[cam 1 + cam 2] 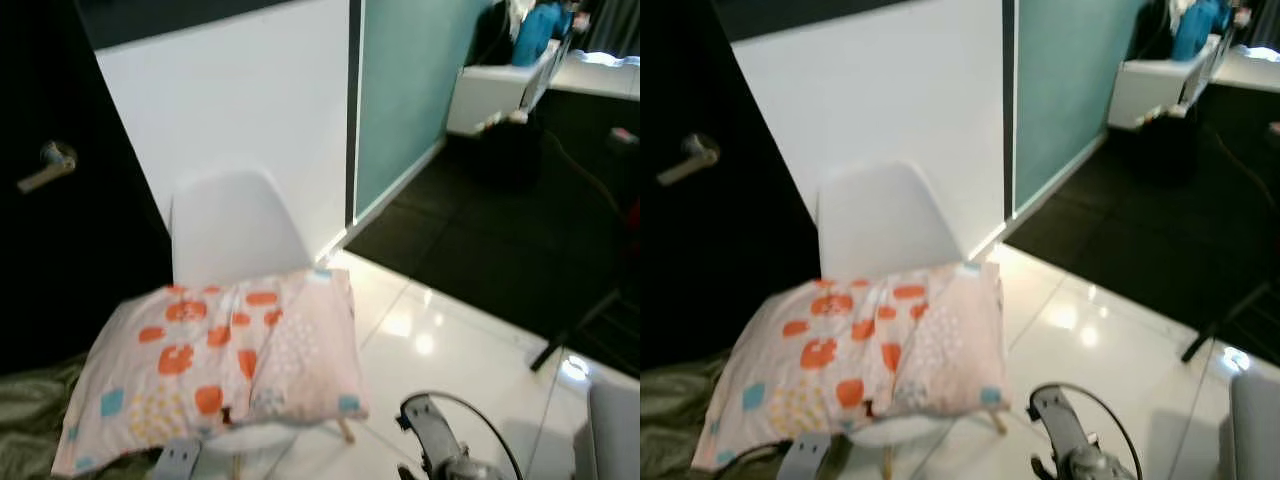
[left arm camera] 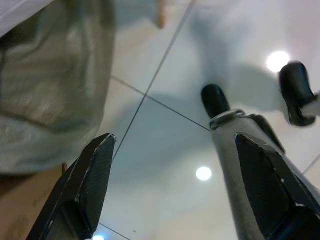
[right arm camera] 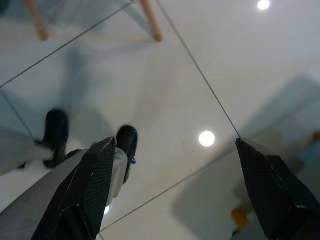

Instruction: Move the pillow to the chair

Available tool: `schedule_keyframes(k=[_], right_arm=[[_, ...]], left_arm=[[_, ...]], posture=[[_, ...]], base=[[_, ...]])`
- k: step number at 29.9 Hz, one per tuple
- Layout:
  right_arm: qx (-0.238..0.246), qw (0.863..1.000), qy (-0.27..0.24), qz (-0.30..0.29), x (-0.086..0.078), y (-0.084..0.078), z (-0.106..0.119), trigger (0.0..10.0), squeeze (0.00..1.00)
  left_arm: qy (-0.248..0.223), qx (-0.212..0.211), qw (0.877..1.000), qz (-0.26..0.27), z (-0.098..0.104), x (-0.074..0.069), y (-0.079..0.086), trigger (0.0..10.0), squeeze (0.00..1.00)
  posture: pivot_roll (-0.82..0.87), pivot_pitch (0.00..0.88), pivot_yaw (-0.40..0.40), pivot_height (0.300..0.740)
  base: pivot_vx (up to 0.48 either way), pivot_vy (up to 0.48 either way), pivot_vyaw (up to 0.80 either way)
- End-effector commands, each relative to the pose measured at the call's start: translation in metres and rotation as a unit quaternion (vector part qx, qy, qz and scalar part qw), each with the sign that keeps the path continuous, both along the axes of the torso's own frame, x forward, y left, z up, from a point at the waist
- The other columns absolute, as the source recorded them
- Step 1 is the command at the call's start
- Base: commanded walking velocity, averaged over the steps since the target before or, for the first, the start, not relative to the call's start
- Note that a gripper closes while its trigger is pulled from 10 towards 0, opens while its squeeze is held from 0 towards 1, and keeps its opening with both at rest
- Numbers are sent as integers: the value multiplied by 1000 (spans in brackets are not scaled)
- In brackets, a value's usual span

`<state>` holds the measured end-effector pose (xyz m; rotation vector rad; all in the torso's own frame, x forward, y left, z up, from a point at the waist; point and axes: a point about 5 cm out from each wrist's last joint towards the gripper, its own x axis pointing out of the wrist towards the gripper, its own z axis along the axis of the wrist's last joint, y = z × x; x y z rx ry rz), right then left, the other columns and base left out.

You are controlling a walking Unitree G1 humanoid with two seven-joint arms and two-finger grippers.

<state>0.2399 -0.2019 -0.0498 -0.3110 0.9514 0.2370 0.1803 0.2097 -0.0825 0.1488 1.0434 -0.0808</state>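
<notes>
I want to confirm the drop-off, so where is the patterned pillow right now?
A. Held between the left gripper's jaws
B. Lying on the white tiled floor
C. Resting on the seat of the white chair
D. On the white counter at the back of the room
C: the pillow lies across the seat of the white chair, its backrest rising behind it, while the left gripper and right gripper hang with jaws apart over the floor.
</notes>
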Motion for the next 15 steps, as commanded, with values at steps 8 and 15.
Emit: schedule_keyframes(k=[8,15], right_arm=[[-10,1000,18,2,-8,0,-6,10000,0],[-15,1000,17,-1,-8,-1,-6,10000,0]], left_arm=[[-1,2,1000,2,1,0,2,10000,0],[-1,0,1000,3,0,0,2,10000,0]], posture=[[-205,29,43,731],[-205,30,42,731]], base=[[-367,0,-697],[-366,0,-699]])
